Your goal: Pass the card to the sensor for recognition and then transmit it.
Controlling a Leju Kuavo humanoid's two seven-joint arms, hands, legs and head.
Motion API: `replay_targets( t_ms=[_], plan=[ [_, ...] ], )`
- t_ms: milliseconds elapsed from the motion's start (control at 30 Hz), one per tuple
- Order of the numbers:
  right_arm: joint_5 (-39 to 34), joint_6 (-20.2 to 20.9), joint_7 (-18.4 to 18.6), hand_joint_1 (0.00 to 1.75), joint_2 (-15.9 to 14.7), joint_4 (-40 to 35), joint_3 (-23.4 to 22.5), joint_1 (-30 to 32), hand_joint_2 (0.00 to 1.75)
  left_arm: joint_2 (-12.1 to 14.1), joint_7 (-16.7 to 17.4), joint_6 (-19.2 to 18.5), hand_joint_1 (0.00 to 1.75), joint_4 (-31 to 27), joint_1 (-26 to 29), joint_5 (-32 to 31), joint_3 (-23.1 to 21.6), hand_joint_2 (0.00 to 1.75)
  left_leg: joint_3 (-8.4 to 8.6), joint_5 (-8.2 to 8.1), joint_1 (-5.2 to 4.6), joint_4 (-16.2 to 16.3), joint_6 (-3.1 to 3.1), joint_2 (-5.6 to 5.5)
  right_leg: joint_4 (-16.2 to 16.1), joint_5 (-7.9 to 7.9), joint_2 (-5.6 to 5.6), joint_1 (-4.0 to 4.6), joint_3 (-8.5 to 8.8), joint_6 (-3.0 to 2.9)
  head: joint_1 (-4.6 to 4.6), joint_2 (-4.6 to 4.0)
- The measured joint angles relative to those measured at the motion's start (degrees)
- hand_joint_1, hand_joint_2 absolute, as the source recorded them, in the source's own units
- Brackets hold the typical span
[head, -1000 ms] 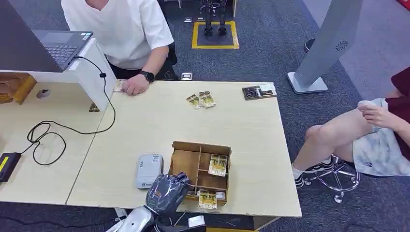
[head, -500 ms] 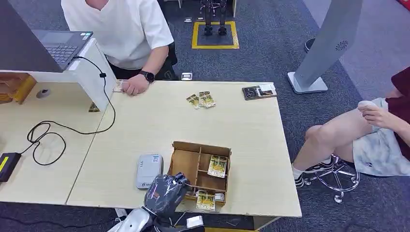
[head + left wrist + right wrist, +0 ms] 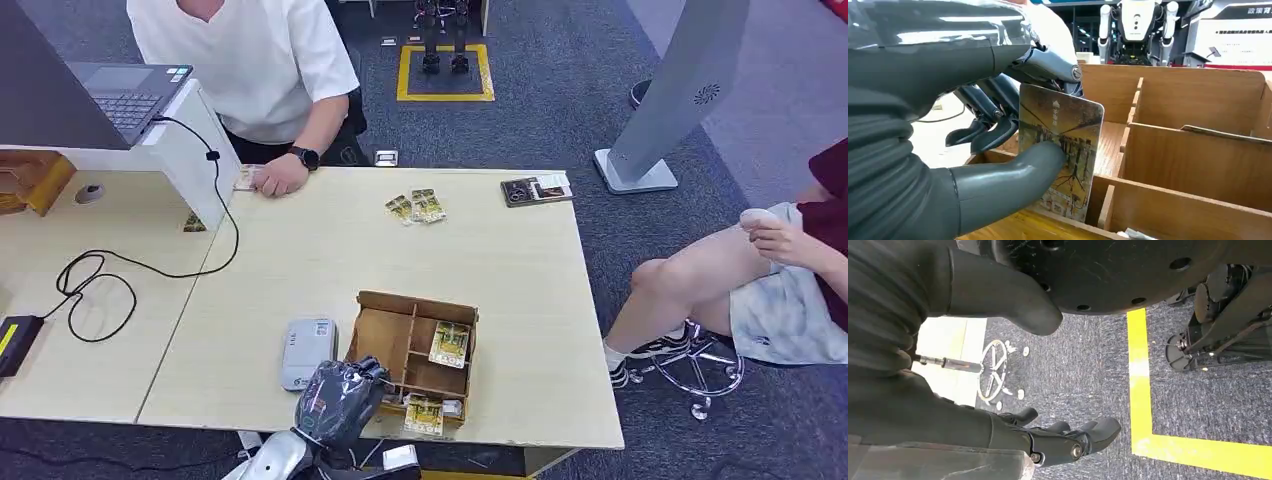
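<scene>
1. The pale table (image 3: 300,290) carries a wooden divided box (image 3: 415,345) near its front edge, with the grey sensor (image 3: 307,352) just beside it.
2. The left hand (image 3: 338,398) pinches a card (image 3: 1060,150) upright over the box's near compartment, thumb on the printed face, fingers (image 3: 993,112) behind.
3. The card looks thin, stiff and light (likely slick), so gripping across the faces suits it.
4. The right hand (image 3: 1068,440) hangs by the floor, fingers loosely apart, holding nothing.

Light wood table (image 3: 300,260), dark blue-grey carpet (image 3: 560,110), yellow floor square (image 3: 445,72), grey pillar stand (image 3: 670,100)
</scene>
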Motion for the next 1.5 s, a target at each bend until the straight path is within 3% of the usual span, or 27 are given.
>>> replay_targets(
  t_ms=[233, 367, 633, 833, 1000, 1200, 1500],
  plan=[
    [0.0, 0.0, 0.0, 0.0, 0.0, 0.0, -0.02, 0.0, 1.75, 0.0, -0.11, 0.22, 1.75, 0.0, 0.11, 0.22, 0.11, 1.75, 0.0, 0.0, 0.0, 0.0, 0.0, 0.0, 0.0, 0.0, 0.0, 0.0, 0.0, 0.0, 0.0, 0.0],
    [0.0, -0.04, 0.0, 0.0, 0.0, 0.0, -0.04, 0.0, 1.75, -0.02, -0.81, 2.14, 1.75, -0.24, 0.62, 1.03, 0.42, 1.75, 0.0, 0.0, 0.0, 0.0, 0.0, 0.0, 0.0, 0.0, 0.0, 0.0, 0.0, 0.0, 0.0, 0.0],
    [0.0, -0.41, 0.0, 0.0, 0.0, 0.0, -0.3, 0.03, 1.75, -1.44, -3.56, 11.1, 1.75, -2.93, 1.8, 2.99, 2.55, 1.75, 0.0, 0.0, 0.0, 0.0, 0.0, 0.0, 0.0, 0.0, 0.0, 0.0, 0.0, 0.0, 0.02, 0.0],
    [0.0, -0.63, -0.09, 0.0, 0.02, -0.13, -0.52, 0.05, 1.75, -2.75, -5.35, 14.55, 1.75, -4.92, 2.8, 4.44, 4.63, 1.75, 0.0, 0.0, 0.0, 0.0, 0.0, 0.0, 0.0, 0.0, 0.0, 0.0, 0.0, 0.0, 0.02, 0.0],
    [0.0, -0.78, -0.11, 0.0, 0.02, -0.22, -0.79, 0.05, 1.75, -3.52, -7.23, 15.6, 1.75, -5.4, 3.85, 5.66, 6.1, 1.75, 0.0, 0.0, 0.0, 0.0, 0.0, 0.0, 0.0, 0.0, 0.0, 0.0, 0.0, 0.0, 0.0, 0.0],
    [0.0, -1.22, -0.15, 0.0, 0.02, -0.35, -0.83, 0.06, 1.75, -6.03, -14.41, 15.61, 1.75, -6.93, 5.3, 9.03, 9.93, 1.75, -0.01, 0.0, -0.01, 0.0, 0.0, 0.0, 0.0, 0.0, 0.0, 0.0, 0.0, 0.0, 0.02, 0.0],
    [0.07, -1.73, -0.15, 0.0, 0.02, -0.68, -0.83, 0.04, 1.75, -7.06, -13.27, 15.54, 1.75, -6.99, 0.92, 17.38, 11.98, 1.75, 0.01, 0.02, 0.0, 0.01, -0.01, -0.01, 0.0, 0.01, -0.01, 0.0, 0.0, 0.0, 0.0, 0.0]
  ],
)
